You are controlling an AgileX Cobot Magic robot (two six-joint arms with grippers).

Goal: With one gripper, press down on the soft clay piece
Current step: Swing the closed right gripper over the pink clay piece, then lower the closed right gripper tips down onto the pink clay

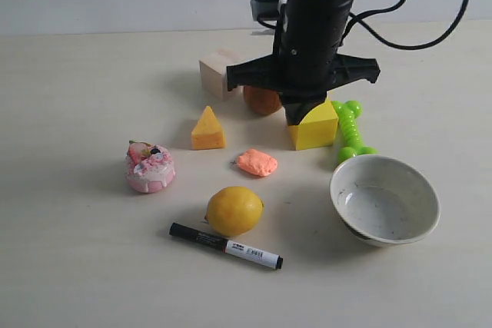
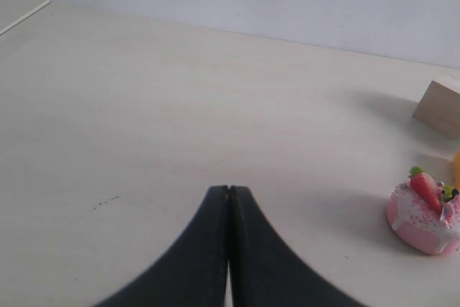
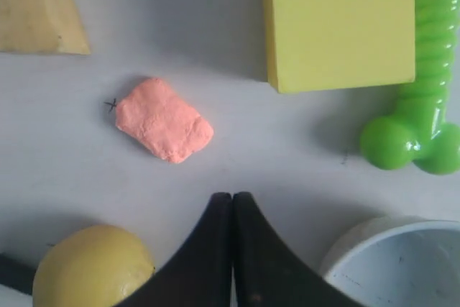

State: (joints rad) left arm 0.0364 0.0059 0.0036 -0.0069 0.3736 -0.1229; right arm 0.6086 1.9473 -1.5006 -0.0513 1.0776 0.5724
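Cream-coloured table (image 1: 77, 266) is seen to carry everything, and over its far middle the dark right arm is held. The right gripper (image 1: 305, 115) is judged to be raised clear of the surface, its fingers pressed together tip against tip with nothing between them. The left gripper (image 2: 228, 190) is likewise closed on nothing, over bare table near the pink cake toy (image 2: 424, 217).

Next in size, the white bowl (image 1: 411, 178), the yellow block (image 1: 315, 128) and the lemon (image 1: 234, 210) are found round an open patch. In that patch the soft clay piece (image 1: 256, 162) lies flat on the table, just beyond the lemon and touched by nothing.

No press is judged to have been made. In the right wrist view the clay (image 3: 164, 119) is shown lumpy and off to one side of the fingertips, so alignment, descent and the push itself are all left to do
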